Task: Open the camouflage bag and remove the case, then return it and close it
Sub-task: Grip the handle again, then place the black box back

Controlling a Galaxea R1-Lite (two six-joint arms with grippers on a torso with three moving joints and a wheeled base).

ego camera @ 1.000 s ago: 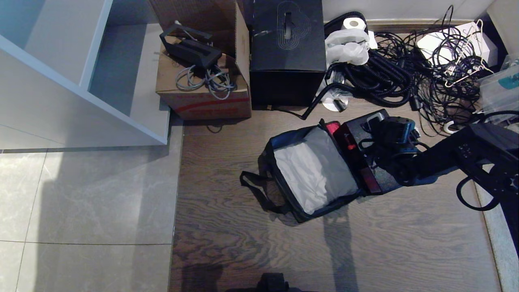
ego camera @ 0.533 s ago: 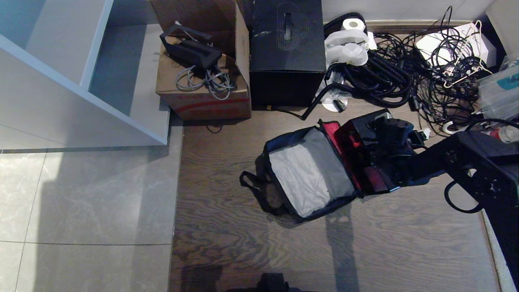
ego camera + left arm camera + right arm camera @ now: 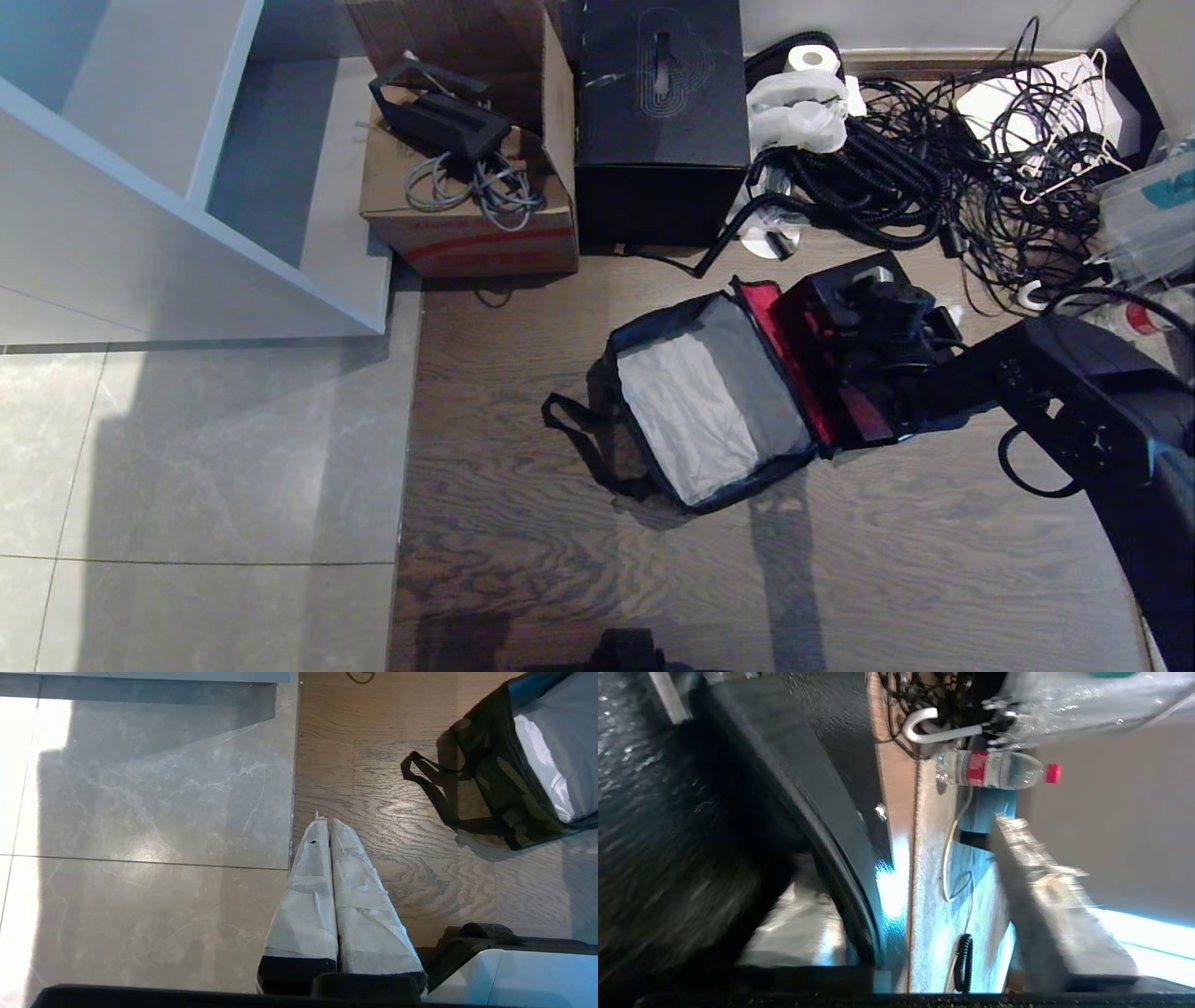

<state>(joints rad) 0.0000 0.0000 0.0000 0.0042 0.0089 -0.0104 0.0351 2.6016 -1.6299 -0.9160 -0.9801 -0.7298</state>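
The camouflage bag [image 3: 709,401] lies open on the wood floor. Its lid is flipped to the left with the silver foil lining up, and the red inner rim [image 3: 789,359] is bared. The black case [image 3: 817,313] stands in the bag's body on the right. My right gripper [image 3: 882,317] reaches down at that body's far side. In the right wrist view the right gripper [image 3: 915,840] is open astride a black edge [image 3: 840,858], with one pale finger [image 3: 1041,891] standing apart from it. My left gripper [image 3: 327,823] hangs shut and parked over the floor, left of the camouflage bag [image 3: 495,774].
Behind the bag stand a plain black box with a line pattern [image 3: 663,121] and a cardboard box [image 3: 467,196]. A tangle of black cables [image 3: 934,168] fills the back right. White shelving [image 3: 187,187] is at the left. A water bottle [image 3: 994,770] lies near the right arm.
My right gripper has sunk lower onto the bag's body and the arm has swung inward. The bag has slid slightly left, baring more red rim. The left arm has not moved.
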